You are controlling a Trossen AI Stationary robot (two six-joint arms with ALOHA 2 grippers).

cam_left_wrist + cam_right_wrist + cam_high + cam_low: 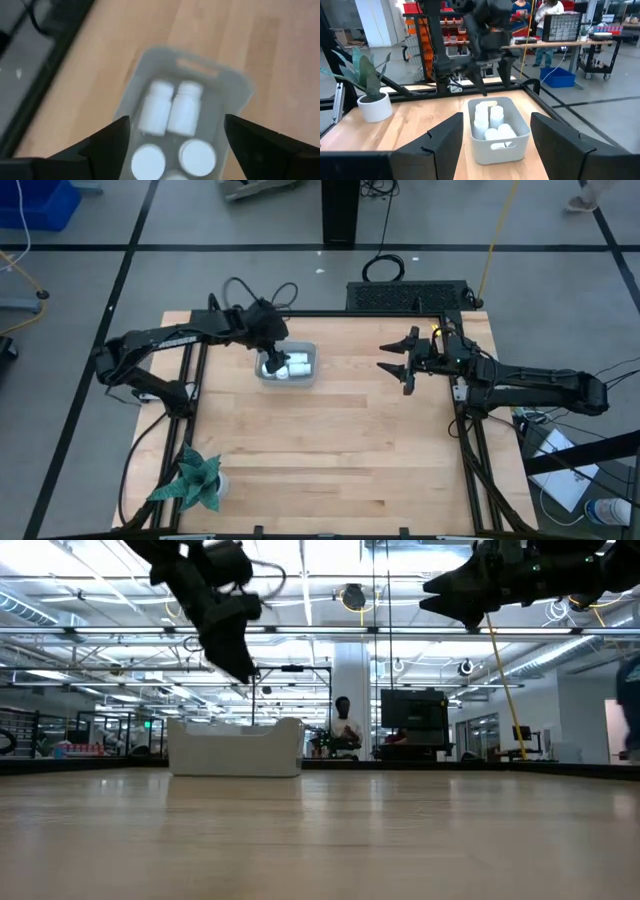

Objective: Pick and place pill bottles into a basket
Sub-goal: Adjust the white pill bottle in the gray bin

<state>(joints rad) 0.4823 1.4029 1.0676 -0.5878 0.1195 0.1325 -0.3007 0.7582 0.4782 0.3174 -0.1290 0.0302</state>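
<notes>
The pale grey-blue basket stands on the table at the far left-centre; it also shows in the low view, the left wrist view and the right wrist view. Several white pill bottles are inside it, two lying and others upright. My left gripper hovers open just above the basket, holding nothing; its fingers spread to either side in the left wrist view. My right gripper is open and empty, raised over the table's far right.
A green star-shaped plant in a white pot stands at the table's near left corner. A black frame rail runs along the table's far edge. People and shelving show in the room behind the table.
</notes>
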